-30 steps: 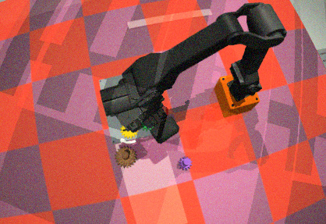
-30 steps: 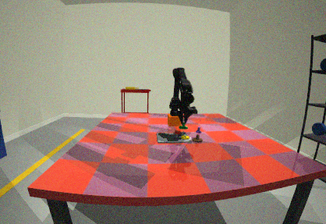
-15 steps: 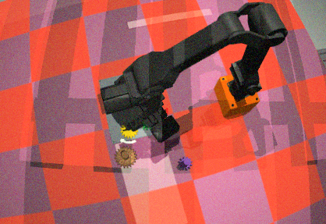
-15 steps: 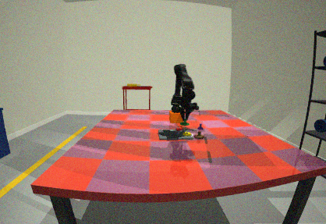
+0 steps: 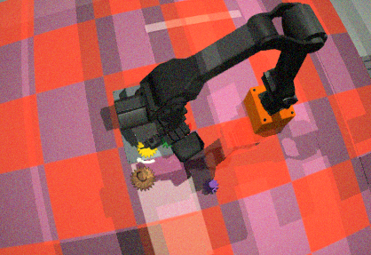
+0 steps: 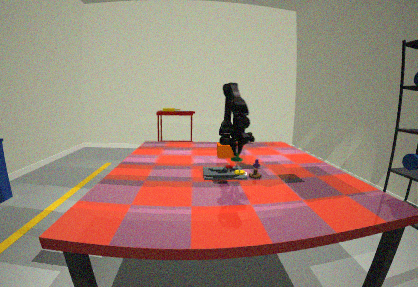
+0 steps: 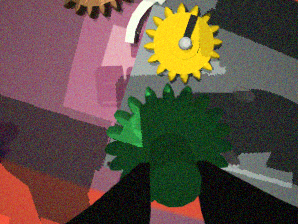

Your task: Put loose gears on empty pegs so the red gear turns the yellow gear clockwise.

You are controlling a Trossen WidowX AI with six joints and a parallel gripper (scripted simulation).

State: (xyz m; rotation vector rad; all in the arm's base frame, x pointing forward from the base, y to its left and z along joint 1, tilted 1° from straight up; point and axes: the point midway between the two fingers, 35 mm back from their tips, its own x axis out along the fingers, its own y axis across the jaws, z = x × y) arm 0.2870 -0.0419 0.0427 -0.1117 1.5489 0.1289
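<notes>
So, starting right at the gripper (image 5: 168,141) (image 6: 238,154) (image 7: 172,171) and working outwards: the fingers are closed on the green gear (image 5: 166,144) (image 6: 236,159) (image 7: 175,122), with its round knob between them. That gear is up in the air, not sitting on a peg, and a good chunk of it is in shadow.

Just beyond it in the wrist shot is the yellow gear (image 5: 146,149) (image 6: 240,172) (image 7: 172,60), black stripe and all, on its peg on the grey board (image 5: 135,155) (image 6: 214,177) (image 7: 240,50). The white arrow (image 5: 146,162) (image 7: 133,27) curves beside it. The red gear (image 5: 189,126) (image 6: 228,166) only peeks out past the arm (image 5: 231,51) (image 6: 235,108) from above, and I can't make out which pegs are free.

A bit further off, the brown gear (image 5: 143,179) (image 6: 255,175) (image 7: 97,6) stands on the bench (image 5: 27,207) (image 6: 160,223) just beside the board. The smaller purple gear (image 5: 213,186) (image 6: 256,163) is also on the bench, apart from the brown one.

Further out there's the arm's orange base (image 5: 262,124) (image 6: 224,151), and way back by the wall a red side table (image 6: 175,112).
</notes>
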